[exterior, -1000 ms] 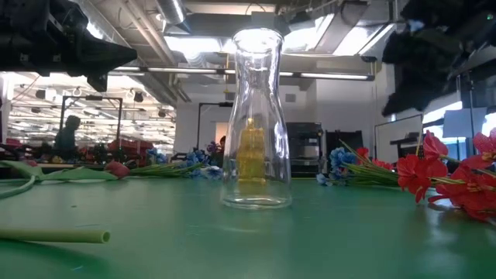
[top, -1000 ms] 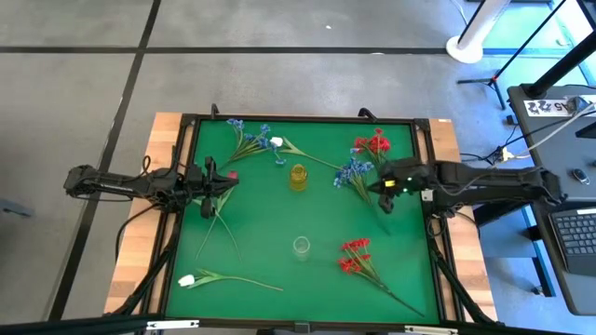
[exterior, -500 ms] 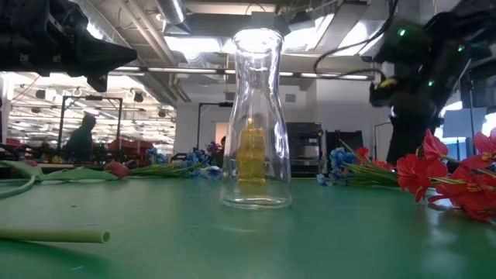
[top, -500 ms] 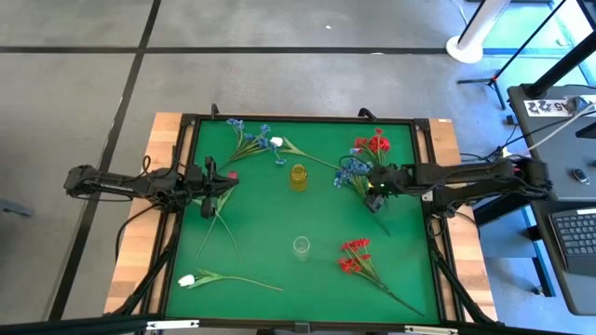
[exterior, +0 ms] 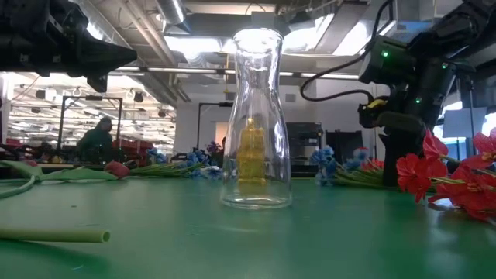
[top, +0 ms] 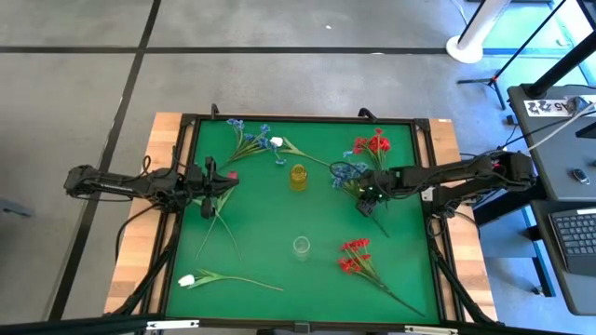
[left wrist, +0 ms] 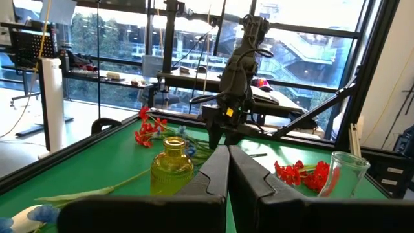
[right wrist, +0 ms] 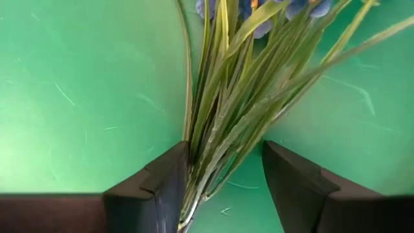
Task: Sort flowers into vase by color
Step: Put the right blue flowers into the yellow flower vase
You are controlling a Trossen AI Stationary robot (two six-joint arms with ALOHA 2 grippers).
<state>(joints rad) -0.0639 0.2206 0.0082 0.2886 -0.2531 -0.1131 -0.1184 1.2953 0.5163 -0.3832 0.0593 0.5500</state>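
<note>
You see a grey concrete floor (top: 279, 74) with dark seams, tall windows (left wrist: 116, 39), and ceiling strip lights (exterior: 194, 46).

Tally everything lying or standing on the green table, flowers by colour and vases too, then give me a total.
Blue blossom bunches: 2
Red blossom bunches: 2
White tulip-like buds: 2
Dark pink bud: 1
Yellow glass vase: 1
Clear glass vase: 1
Total: 9
</note>
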